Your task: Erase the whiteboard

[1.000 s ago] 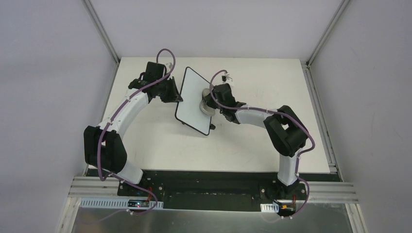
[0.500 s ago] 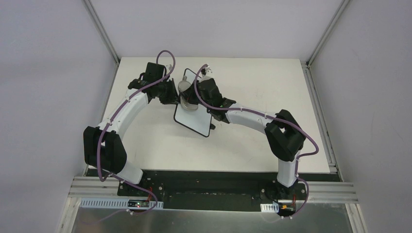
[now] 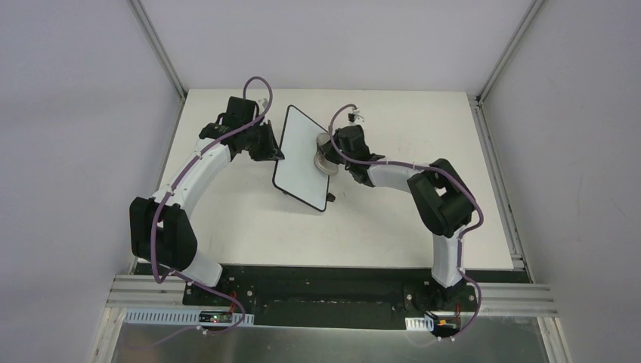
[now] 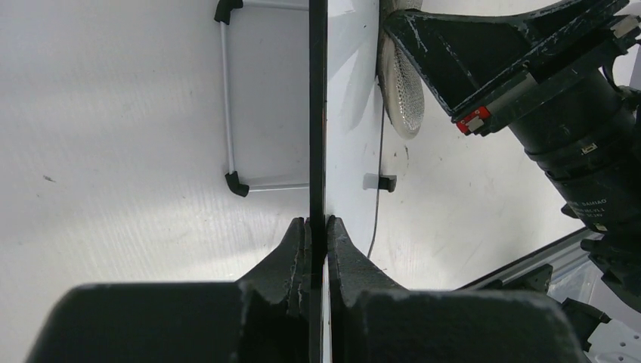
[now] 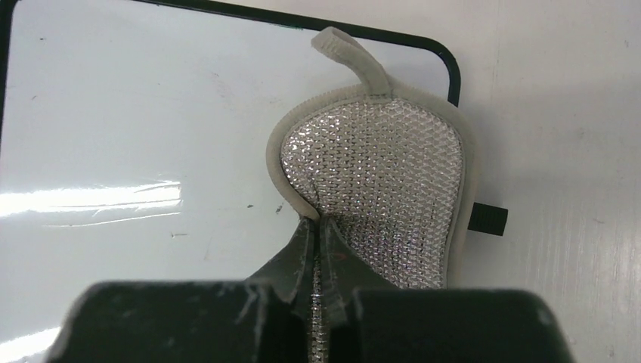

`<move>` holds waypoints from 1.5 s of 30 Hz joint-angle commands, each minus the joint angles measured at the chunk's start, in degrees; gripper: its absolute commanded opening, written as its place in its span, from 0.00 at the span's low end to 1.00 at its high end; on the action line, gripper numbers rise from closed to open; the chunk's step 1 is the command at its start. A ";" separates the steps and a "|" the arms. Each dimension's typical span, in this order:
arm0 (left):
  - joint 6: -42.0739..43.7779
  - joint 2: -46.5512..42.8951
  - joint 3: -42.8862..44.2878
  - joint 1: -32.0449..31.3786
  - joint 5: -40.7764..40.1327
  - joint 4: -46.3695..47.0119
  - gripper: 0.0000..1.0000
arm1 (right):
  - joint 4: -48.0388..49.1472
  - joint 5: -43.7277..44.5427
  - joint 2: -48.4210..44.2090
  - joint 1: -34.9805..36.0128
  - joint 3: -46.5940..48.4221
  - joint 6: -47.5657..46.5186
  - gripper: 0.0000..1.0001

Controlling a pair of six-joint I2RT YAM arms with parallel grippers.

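The left hand [image 4: 317, 224] is pinched tight on the whiteboard [image 3: 298, 162] at its left rim. The right hand [image 5: 318, 227] clamps a pad [image 5: 378, 174], pressed on the whiteboard's right side. The whiteboard sits near the desk's [image 3: 378, 219] far edge, left of centre.

Whiteboard [image 3: 297, 162], a small white rectangle in a thin black frame with rounded corners, sits just above centre in the overhead frame. It is turned askew, its long sides running from upper centre down and slightly to the left. Its face [image 5: 151, 113] is glossy white, with streaks of glare and a few faint specks. The left gripper [image 4: 317, 224] is clamped on the board's left long edge, seen edge-on in the left wrist view as a thin black line up the middle of the frame. A pad [image 5: 378, 197] rests on the face near a rounded corner, where a small black foot [image 5: 487, 219] juts past the frame.
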 commanded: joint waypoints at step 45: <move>2.51 3.01 -0.54 -2.97 1.02 -7.03 0.00 | -11.06 -18.43 6.93 6.66 25.04 -4.30 0.00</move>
